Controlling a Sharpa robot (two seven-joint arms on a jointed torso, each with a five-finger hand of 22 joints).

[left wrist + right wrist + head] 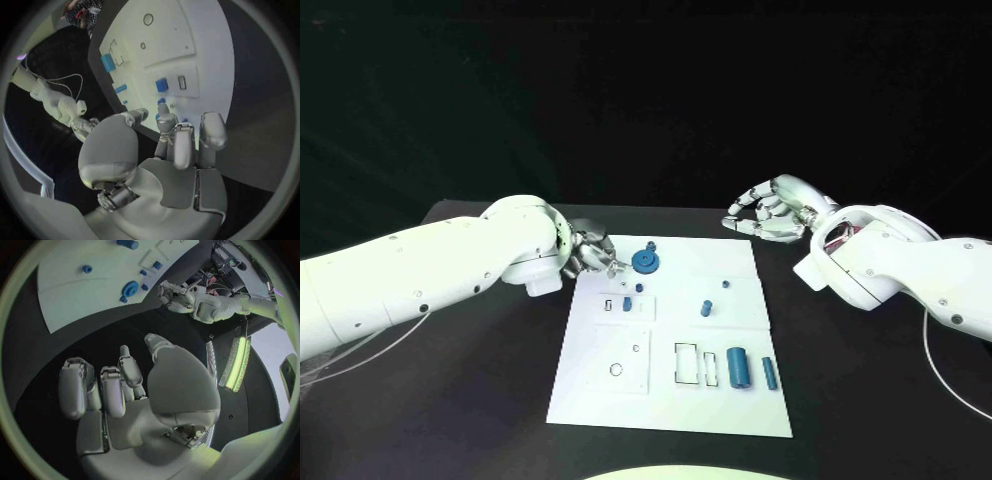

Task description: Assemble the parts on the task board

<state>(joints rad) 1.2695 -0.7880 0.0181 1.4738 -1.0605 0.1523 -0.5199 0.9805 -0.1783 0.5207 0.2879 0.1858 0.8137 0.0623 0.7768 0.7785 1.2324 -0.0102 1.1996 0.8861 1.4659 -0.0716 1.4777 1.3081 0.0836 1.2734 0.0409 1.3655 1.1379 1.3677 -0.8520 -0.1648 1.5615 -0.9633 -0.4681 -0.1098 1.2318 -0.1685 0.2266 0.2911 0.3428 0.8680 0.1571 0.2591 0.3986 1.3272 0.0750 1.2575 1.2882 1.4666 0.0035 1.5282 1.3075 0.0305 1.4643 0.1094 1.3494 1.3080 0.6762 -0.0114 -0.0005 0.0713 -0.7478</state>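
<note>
no legible writing on task board (733,262)

Small blue round part (646,262) beside left hand (593,250): the fingers do not touch it.

A matte black tabletop (473,400) stood against a dark, unlit backdrop (646,90). In the right wrist view, a bright greenish strip light (236,365) glowed nearby.
</note>
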